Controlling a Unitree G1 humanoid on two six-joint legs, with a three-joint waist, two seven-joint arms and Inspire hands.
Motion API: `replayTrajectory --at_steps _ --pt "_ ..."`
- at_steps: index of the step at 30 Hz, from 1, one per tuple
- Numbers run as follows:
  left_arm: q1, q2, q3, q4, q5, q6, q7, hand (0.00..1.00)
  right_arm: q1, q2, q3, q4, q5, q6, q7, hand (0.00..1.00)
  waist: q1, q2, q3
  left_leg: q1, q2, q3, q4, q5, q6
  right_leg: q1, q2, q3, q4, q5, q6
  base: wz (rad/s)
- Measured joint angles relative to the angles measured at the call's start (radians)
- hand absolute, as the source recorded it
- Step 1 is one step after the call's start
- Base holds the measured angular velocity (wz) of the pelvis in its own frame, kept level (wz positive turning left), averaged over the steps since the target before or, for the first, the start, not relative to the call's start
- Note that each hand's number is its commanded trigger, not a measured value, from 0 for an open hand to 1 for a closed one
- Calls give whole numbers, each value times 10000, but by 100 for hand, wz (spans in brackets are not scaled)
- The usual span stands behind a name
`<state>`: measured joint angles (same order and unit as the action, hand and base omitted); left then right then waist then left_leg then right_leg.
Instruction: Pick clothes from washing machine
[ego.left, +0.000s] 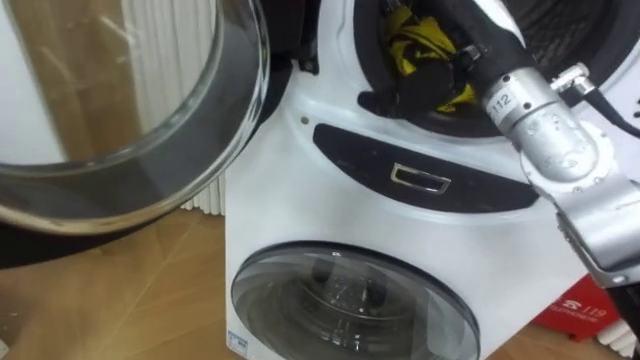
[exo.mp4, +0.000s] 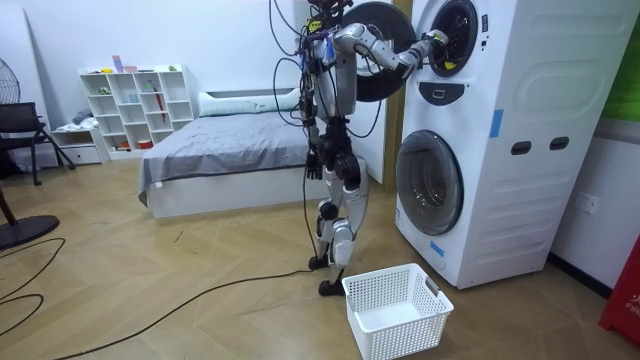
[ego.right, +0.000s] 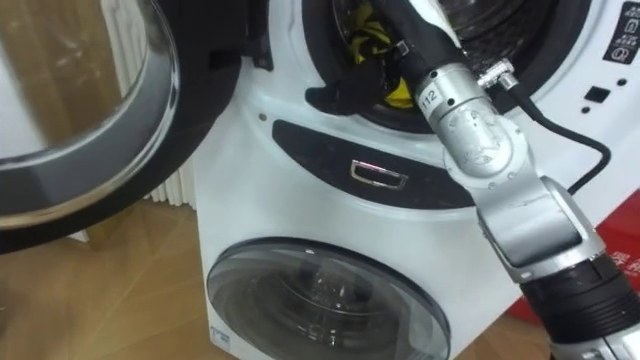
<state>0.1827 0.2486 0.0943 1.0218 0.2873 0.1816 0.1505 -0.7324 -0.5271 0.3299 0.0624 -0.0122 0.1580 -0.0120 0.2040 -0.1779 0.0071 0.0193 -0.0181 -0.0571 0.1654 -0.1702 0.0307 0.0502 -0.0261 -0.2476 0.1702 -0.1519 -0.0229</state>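
Reaching past drum rim (ego.left: 352, 60), right hand (ego.left: 468, 40)

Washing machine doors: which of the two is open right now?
The upper door: it is swung out to the robot's left, leaving its drum exposed with clothes inside. The lower door is shut.

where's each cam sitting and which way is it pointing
left eye view: on the head, looking down at the washer front; right arm reaches into the upper drum by yellow-black cloth
right eye view: same head, slightly aside, same washer and arm
room view: stands across the floor, facing washer, basket and bed; whole robot shows
shared: all three show the open door and lower door
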Motion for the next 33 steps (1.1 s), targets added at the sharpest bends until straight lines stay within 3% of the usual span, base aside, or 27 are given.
replayTrajectory --at_steps 10,17,24,26,33 --pt "2 13 -28 -3 -2 100 -52 0 -211 354 57 -352 -1547 639 256 0 -1 -93 -40 109 66 134 -2 -36 -65 12 137 -3 -7 2 -3 -5" --pt "-17 10 -191 -10 -4 109 -13 0 -220 319 32 -296 -1086 787 264 0 -48 -135 -70 92 55 122 -3 -39 -66 14 131 -14 -7 3 -4 0" --pt "161 -6 -153 -115 -5 205 125 0 -219 -16 -146 564 518 823 506 0 -84 -106 -50 93 47 92 44 -42 -59 87 113 -42 -16 4 -6 5" --pt "206 -5 -68 -115 -6 217 140 0 -219 -69 -269 861 961 808 701 0 -264 -86 -36 86 37 -108 102 -43 -57 170 97 -198 -43 4 -6 25" --pt "319 -31 273 -108 -24 204 133 0 -215 -1287 -1165 2009 2944 579 1467 0 -480 -15 5 11 27 -268 136 -52 -49 201 104 -335 -54 3 -5 10"
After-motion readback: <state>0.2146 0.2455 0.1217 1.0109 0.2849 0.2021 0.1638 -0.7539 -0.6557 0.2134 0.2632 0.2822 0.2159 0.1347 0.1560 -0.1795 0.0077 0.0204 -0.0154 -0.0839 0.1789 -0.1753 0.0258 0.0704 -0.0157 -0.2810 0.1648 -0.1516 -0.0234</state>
